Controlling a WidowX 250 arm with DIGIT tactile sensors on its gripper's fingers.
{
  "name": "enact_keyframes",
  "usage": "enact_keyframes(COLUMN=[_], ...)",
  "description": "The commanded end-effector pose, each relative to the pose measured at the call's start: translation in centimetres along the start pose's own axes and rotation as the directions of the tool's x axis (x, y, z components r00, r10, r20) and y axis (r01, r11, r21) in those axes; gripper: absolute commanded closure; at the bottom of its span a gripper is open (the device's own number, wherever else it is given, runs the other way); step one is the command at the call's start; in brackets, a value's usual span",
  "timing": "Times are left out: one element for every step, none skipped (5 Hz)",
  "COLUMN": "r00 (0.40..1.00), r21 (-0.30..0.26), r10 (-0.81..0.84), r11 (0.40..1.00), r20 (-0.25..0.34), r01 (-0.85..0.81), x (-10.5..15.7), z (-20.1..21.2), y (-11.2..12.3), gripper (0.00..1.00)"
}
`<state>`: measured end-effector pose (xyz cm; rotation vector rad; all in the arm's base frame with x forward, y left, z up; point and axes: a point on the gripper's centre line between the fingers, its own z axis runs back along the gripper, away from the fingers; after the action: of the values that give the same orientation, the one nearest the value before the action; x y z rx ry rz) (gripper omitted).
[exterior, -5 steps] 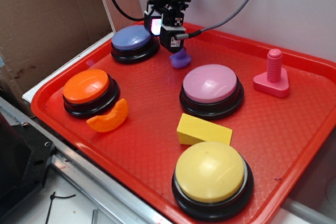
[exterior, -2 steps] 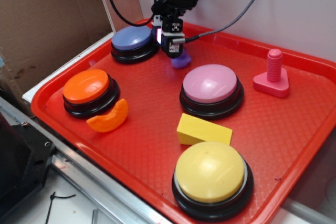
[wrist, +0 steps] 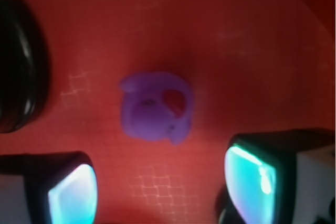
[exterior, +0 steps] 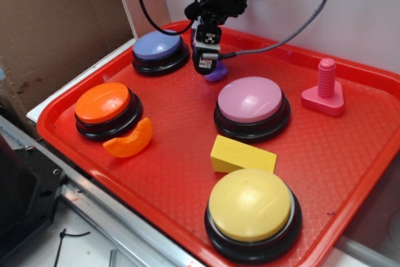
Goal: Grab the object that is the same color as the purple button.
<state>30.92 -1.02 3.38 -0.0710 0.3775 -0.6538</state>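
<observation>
The little purple duck (wrist: 156, 107) lies loose on the red tray (exterior: 187, 154), between the purple button (exterior: 159, 47) and the pink button (exterior: 251, 101), and in the wrist view it sits ahead of the two fingertips rather than between them. The gripper (exterior: 208, 60) hangs just over it with its jaws spread wide and nothing in them. The likely trouble is that, if it comes down off-centre, one finger may land on the duck or nudge it aside, and such a small rounded toy could squirt out as the jaws close
</observation>
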Motion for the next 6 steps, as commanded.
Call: enact_keyframes(r00=[0.998,0.988,0.978,0.975,0.976,0.98], r21=[0.048,0.131,0.105,0.065,0.035,0.027], r10=[-0.007,-0.116,-0.19,-0.201,-0.171,-0.151], r11=[0.999,0.986,0.978,0.979,0.985,0.988], r20=[0.07,0.097,0.088,0.099,0.135,0.131], r01=[0.004,0.103,0.181,0.196,0.168,0.149], x=[-0.4,1.8,3.0,3.7,3.7,3.4], z=[1.6,-0.8,-2.0,-3.0,-3.2,-3.1], y=[-1.1,-0.9,-1.9,-2.6,-2.5,-2.4], gripper=[0.0,0.0,0.0,0.0,1.0,1.0])
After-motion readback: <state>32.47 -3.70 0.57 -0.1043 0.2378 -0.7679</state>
